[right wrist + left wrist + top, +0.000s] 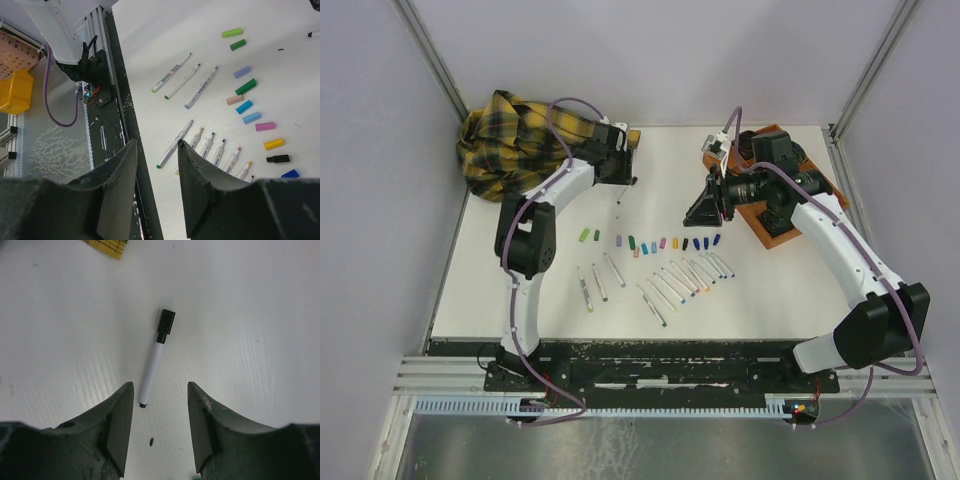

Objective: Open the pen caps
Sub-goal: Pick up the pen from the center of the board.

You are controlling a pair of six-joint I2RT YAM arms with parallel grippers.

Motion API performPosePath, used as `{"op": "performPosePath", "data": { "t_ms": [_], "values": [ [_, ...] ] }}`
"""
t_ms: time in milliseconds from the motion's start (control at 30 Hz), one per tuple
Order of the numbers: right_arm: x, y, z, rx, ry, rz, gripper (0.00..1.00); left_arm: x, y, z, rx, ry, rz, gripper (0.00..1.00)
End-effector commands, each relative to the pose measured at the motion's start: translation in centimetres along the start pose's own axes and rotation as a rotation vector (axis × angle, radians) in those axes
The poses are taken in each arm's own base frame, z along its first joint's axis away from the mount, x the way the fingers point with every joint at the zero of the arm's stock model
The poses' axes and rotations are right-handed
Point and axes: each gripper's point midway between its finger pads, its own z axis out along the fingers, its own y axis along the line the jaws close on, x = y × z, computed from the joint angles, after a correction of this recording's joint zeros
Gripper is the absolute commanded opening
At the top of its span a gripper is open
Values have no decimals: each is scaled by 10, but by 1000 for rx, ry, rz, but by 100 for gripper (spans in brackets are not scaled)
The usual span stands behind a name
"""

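White-shelled, black-jointed arms (517, 310) are trailing lilac cables (565, 104) behind the left pincer (160, 389) and right pincer (157, 145); their dark wedge fingers (206, 432) are wearing pale scuffs.

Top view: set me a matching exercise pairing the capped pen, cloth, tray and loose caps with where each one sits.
Things:
1. capped pen
2. cloth
3. tray
4. loose caps

Places:
A. far left corner
B. a row in the middle
C. far right
D. alone, just ahead of the left end effector

Pairs: 1-D, 2-A, 3-C, 4-B
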Motion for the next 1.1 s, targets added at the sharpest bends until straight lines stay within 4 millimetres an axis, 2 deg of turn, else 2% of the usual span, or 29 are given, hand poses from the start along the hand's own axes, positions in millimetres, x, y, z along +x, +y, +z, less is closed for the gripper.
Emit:
{"op": "performPosePath", "data": {
  "t_ms": [0, 100, 133, 267, 700, 867, 1000, 1067],
  "values": [
    [-6, 2, -1, -27, -14, -47, 45, 6, 6, 15, -46, 83, 126, 53],
    [-4, 1, -1, -27, -11, -45, 46, 7, 8, 24, -65, 106, 148, 53],
    [-4, 1, 0, -28, -11, -44, 46, 18, 10, 35, -71, 137, 155, 53],
    [-3, 0, 1, -32, -7, -35, 46, 27, 11, 47, -77, 166, 171, 53],
    [-2, -1, 2, -42, -4, -22, 46, 41, 16, 53, -93, 202, 176, 45],
    [-2, -1, 2, -49, -4, -17, 46, 43, 17, 54, -104, 207, 176, 35],
    [-2, -1, 3, -51, -4, -15, 46, 44, 16, 55, -101, 209, 170, 23],
    [-1, 0, 3, -53, -4, -15, 47, 44, 14, 54, -97, 208, 168, 14]
  ]
}}
